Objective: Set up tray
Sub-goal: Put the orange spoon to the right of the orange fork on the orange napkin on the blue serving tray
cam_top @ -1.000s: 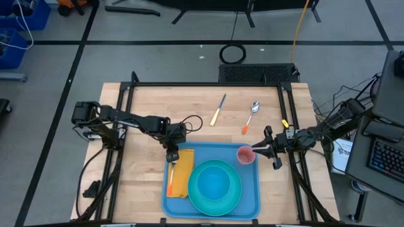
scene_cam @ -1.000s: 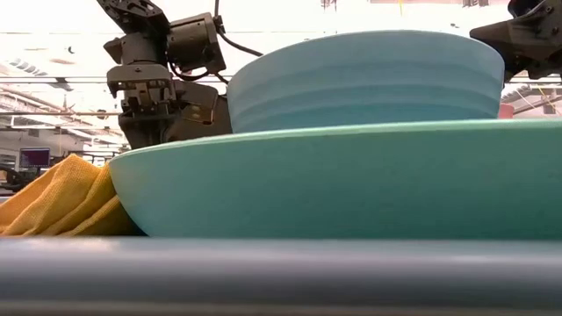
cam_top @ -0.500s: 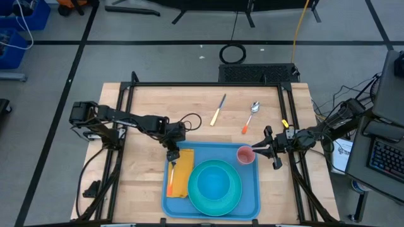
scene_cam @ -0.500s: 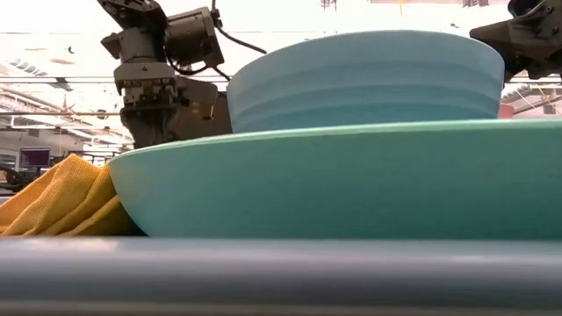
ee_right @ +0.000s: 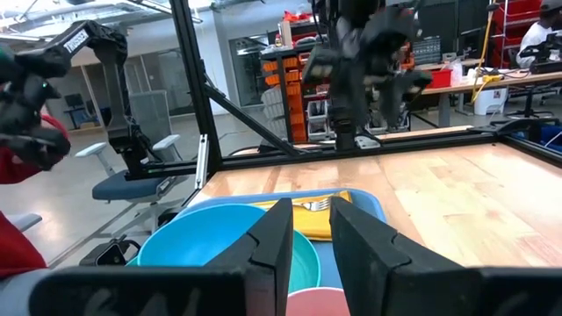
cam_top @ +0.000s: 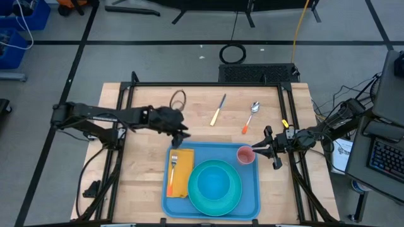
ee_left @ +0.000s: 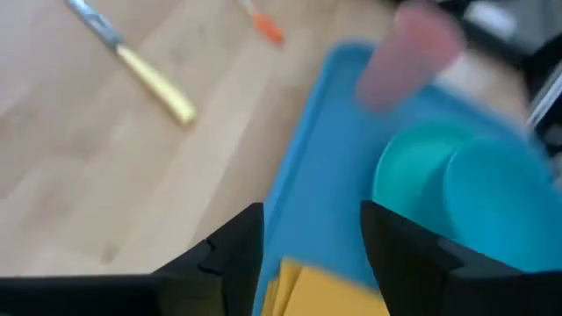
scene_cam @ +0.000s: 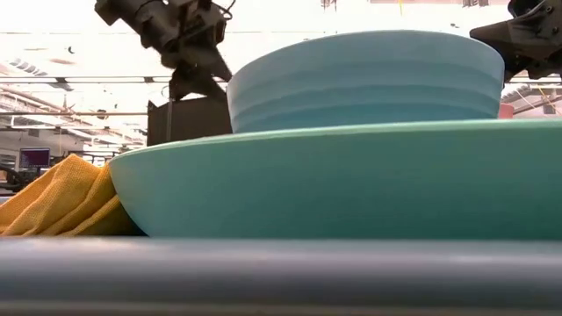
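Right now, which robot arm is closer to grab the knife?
Probably the left: its claw looks open and empty, near the knife on the table. The right claw is at the pink cup.

Left end effector (cam_top: 181, 133) hangs raised with fingers spread; right end effector (cam_top: 260, 149) held raised, fingers parted.

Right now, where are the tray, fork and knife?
tray (cam_top: 249, 200): high view, bare floor by its right rim.
fork (cam_top: 172, 173): high view, mid-handle on the napkin.
knife (cam_top: 216, 114): high view, its yellow handle.
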